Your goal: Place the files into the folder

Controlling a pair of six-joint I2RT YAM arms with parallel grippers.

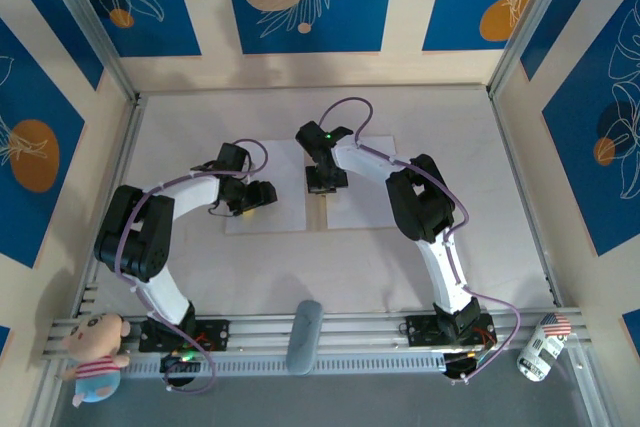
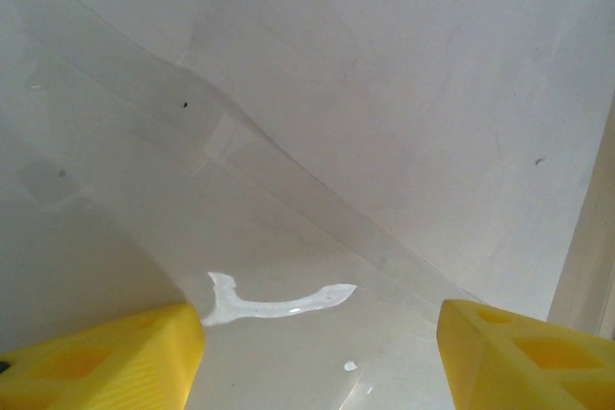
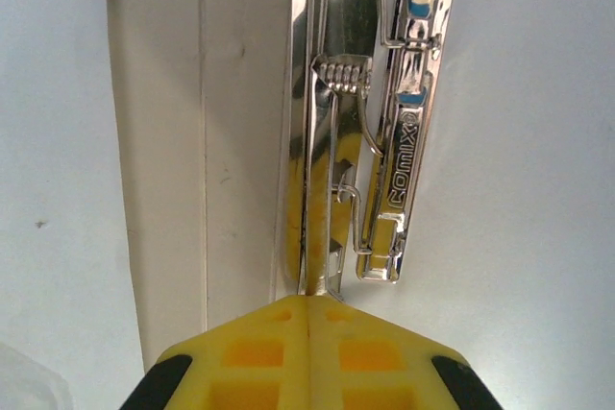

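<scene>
From the top external view we see the folder [image 1: 320, 211] lying open and flat in the middle of the table [image 1: 180, 127]. Its tan spine runs between two white rectangles that we take for the files [image 1: 285, 162], one on each side. The left gripper [image 1: 250, 197] hangs over the left white rectangle, and the right gripper [image 1: 325, 182] sits at the spine. A plush toy [image 1: 95, 357] lies at the near left corner and a can [image 1: 540, 347] at the near right.

In the left wrist view, the left gripper [image 2: 317, 357] has its yellow fingers [image 2: 106, 357] spread wide apart with nothing between them. Below them is a white sheet of the files [image 2: 384, 64], crossed by a faint diagonal edge and a bright glare patch [image 2: 274, 302]. A tan strip of the folder [image 2: 591, 256] shows at the right border.

In the right wrist view, the right gripper [image 3: 307, 324] has its fingers [image 3: 250, 352] pressed together, tips right at the near end of a metal clip [image 3: 380, 141] fixed along the spine. We cannot tell whether any part of the clip is pinched. The tan band of the folder [image 3: 202, 141] runs just left of the clip, with white of the files [image 3: 519, 189] on either side
</scene>
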